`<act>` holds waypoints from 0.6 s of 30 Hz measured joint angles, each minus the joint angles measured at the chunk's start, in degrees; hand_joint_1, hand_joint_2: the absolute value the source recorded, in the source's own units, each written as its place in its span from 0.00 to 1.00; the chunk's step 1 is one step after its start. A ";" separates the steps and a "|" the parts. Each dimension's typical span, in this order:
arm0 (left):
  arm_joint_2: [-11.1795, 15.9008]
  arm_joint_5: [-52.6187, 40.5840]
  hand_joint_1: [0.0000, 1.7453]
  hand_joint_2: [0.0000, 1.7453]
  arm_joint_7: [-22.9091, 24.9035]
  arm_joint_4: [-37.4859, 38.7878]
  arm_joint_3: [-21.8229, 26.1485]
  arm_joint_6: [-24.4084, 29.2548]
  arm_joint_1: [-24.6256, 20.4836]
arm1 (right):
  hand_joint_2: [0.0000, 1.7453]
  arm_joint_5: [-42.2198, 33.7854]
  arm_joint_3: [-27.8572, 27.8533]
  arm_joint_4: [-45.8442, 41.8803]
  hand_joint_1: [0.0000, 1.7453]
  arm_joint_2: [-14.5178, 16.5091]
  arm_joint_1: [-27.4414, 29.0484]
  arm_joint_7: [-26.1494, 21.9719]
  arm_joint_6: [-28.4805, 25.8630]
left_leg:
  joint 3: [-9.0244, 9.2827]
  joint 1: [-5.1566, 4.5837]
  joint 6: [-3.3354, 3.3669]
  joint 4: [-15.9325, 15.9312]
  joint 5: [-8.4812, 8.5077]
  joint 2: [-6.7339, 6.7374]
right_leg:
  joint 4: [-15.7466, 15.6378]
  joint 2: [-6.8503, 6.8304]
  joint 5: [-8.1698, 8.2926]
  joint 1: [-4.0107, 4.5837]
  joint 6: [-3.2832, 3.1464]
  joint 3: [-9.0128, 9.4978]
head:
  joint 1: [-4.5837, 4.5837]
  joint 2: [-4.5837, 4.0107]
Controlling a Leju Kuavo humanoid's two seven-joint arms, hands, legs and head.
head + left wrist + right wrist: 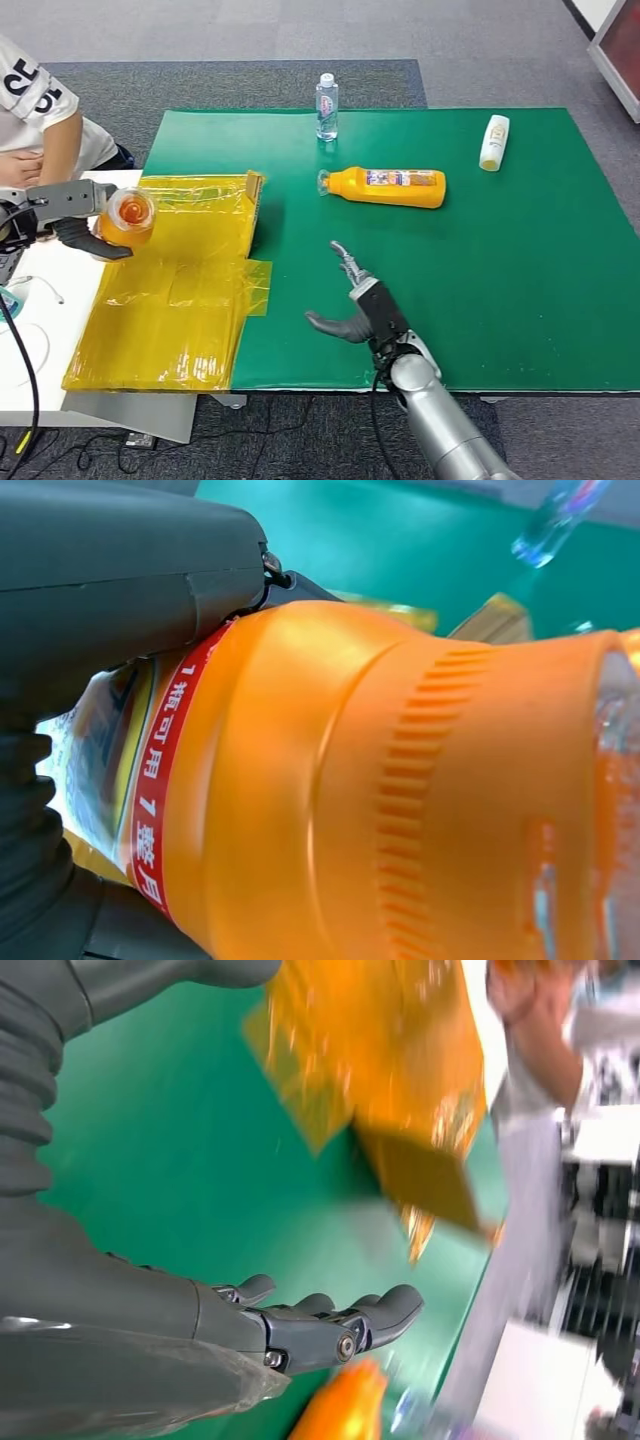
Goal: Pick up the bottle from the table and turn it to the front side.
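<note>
My left hand point(72, 215) grips an orange bottle point(128, 215) at the far left, above the edge of the yellow taped sheet, with its clear cap end towards the camera. The left wrist view shows this orange bottle point(340, 780) close up, its red-banded label under my left hand point(113, 570). A second orange bottle point(389, 187) lies on its side on the green mat point(490, 280), label up. My right hand point(362, 305) hovers over the mat's front, fingers spread, holding nothing. Beside my right hand point(317, 1325) in its wrist view is a blurred orange bottle point(343, 1410).
A clear water bottle point(327, 107) stands at the mat's far edge. A white bottle point(494, 142) lies at the back right. The yellow taped cardboard point(181, 290) covers the mat's left side. A person point(38, 120) in a white shirt sits at the far left.
</note>
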 joint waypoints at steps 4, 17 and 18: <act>-0.71 -2.34 1.00 1.00 -1.93 2.54 2.00 0.81 3.24 | 1.00 -1.30 -5.68 -1.16 0.00 -2.04 0.38 -0.02 1.51 | 0.01 -0.03 0.02 0.00 -0.03 0.00 | -0.01 0.00 -0.03 -0.04 0.03 0.01 | -0.01 0.00; -10.02 -4.51 1.00 1.00 -5.22 13.35 9.21 -5.21 2.30 | 1.00 2.51 -10.00 -2.16 0.00 -2.67 0.72 0.63 4.43 | 0.07 -0.08 0.07 0.00 0.00 -0.06 | -0.02 -0.05 -0.01 -0.10 0.07 0.10 | 0.00 0.00; -10.75 -4.48 1.00 1.00 -5.10 13.95 9.51 -5.71 1.62 | 1.00 2.68 -9.82 -2.16 0.00 -2.58 0.71 0.65 4.49 | 0.07 -0.09 0.08 0.00 0.00 -0.08 | -0.02 -0.07 -0.01 -0.10 0.07 0.12 | 0.01 0.00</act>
